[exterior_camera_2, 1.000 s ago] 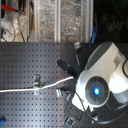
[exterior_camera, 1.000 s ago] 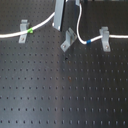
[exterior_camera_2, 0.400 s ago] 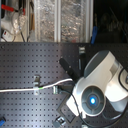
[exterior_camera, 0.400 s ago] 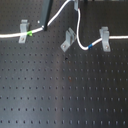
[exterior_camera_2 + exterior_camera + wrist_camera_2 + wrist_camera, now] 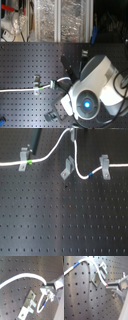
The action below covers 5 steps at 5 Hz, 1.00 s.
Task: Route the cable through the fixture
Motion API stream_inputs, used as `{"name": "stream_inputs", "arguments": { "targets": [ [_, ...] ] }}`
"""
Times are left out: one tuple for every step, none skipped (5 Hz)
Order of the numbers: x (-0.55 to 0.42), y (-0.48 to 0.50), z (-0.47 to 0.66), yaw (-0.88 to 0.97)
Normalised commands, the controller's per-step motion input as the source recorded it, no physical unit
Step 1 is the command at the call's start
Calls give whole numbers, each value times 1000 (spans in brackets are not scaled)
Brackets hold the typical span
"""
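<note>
The white cable [image 5: 54, 149] runs from the first exterior view's left through an upright clip, with its green band [image 5: 31, 162] just past it. It climbs to the top edge, drops in a loop beside the slanted grey fixture [image 5: 67, 168], and carries its blue band [image 5: 91, 174] toward the right clip. The cable passes next to the fixture, not through its fork. My gripper [image 5: 110, 285] is shut on the cable [image 5: 99, 273] just beside the fixture [image 5: 98, 276]. The second wrist view shows the same grip [image 5: 47, 288], the fixture [image 5: 28, 303] and the blue band [image 5: 44, 303].
Two upright grey clips [image 5: 23, 159] [image 5: 105, 167] stand on the black perforated board [image 5: 65, 218]. A dark part of the arm [image 5: 36, 140] hangs at the top left. In the second exterior view the white arm [image 5: 95, 92] fills the lower right, by a clip [image 5: 36, 88].
The gripper has moved sideways and slightly down. In the second exterior view the arm looms larger.
</note>
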Motion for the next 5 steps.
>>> {"name": "stream_inputs", "arguments": {
  "targets": [
    [19,13,0,0],
    [161,234,1,160],
    [155,268,1,414],
    [-111,227,-1,317],
    [-225,47,360,26]
  ]
}}
